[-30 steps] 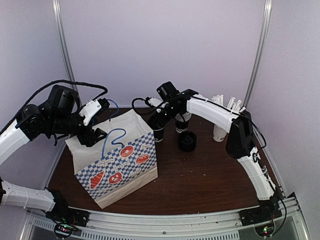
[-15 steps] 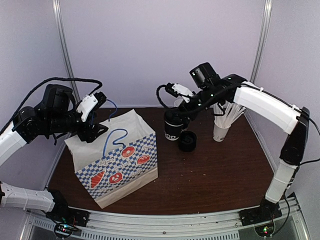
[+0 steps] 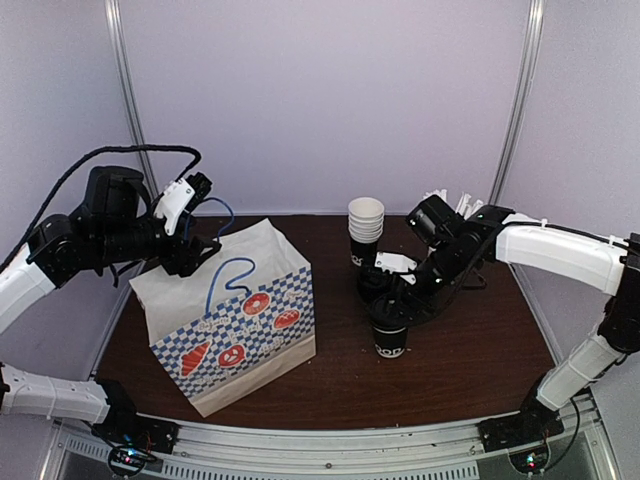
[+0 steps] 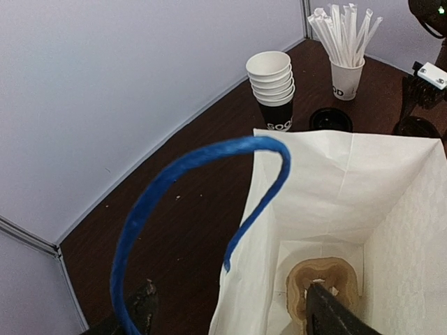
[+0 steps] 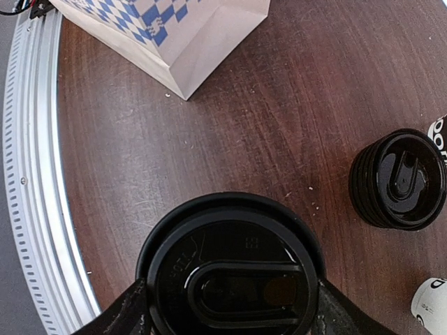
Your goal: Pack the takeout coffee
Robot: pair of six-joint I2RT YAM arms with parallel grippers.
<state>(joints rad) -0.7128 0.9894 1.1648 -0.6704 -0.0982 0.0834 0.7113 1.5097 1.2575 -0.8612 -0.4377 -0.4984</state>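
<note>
The right gripper clamps the lidded takeout coffee upright by its rim, apart from the paper bag and near the lid stack, while the left gripper stands with jaws spread astride the bag's top edge, beside its blue handle.

The left arm and right arm wear white shells, black joints and looping black cables.

black lidded paper cup: sides hidden beneath lid, cropped below | brown round thing inside white paper bag: unidentifiable
</note>
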